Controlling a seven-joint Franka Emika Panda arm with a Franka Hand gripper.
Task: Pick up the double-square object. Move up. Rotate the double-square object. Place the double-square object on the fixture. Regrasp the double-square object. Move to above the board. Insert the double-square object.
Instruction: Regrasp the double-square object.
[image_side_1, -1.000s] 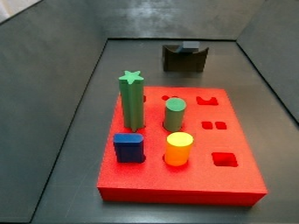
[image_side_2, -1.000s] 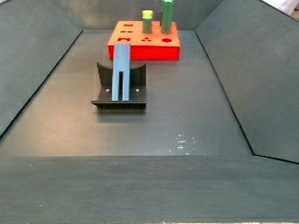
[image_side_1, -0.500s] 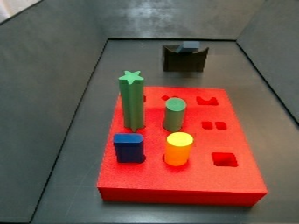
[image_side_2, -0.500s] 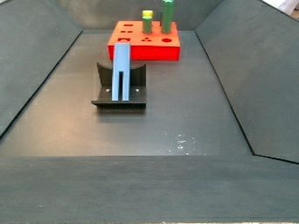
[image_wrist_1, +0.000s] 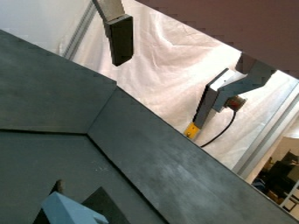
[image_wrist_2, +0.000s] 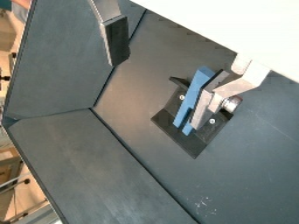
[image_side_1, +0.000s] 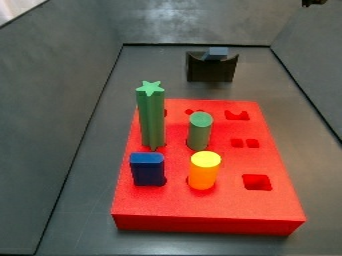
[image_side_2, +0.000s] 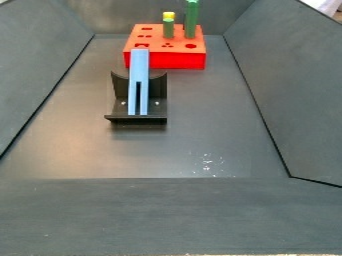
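The double-square object (image_side_2: 139, 78) is a long grey-blue bar lying in the notch of the dark fixture (image_side_2: 135, 110). Its end shows above the fixture (image_side_1: 211, 68) in a side view. The red board (image_side_1: 254, 205) lies apart from the fixture. My gripper (image_wrist_2: 163, 80) is open and empty, high above the floor. One finger (image_wrist_2: 117, 39) is off to the side. The other finger (image_wrist_2: 219, 94) is over the bar (image_wrist_2: 191, 103) and the fixture (image_wrist_2: 176, 138) without touching them. In a wrist view my gripper (image_wrist_1: 163, 83) frames a white backdrop, and a corner of the bar (image_wrist_1: 65, 213) shows.
On the board stand a green star post (image_side_1: 150, 112), a green cylinder (image_side_1: 201, 130), a yellow-orange cylinder (image_side_1: 203, 170) and a short dark-blue block (image_side_1: 147, 168). Grey sloped walls (image_side_2: 54, 90) enclose the floor. A dark part (image_side_1: 311, 2) shows at the picture's upper edge.
A small dark part has come into a side view at its upper right edge. The bar, fixture and board have not moved.
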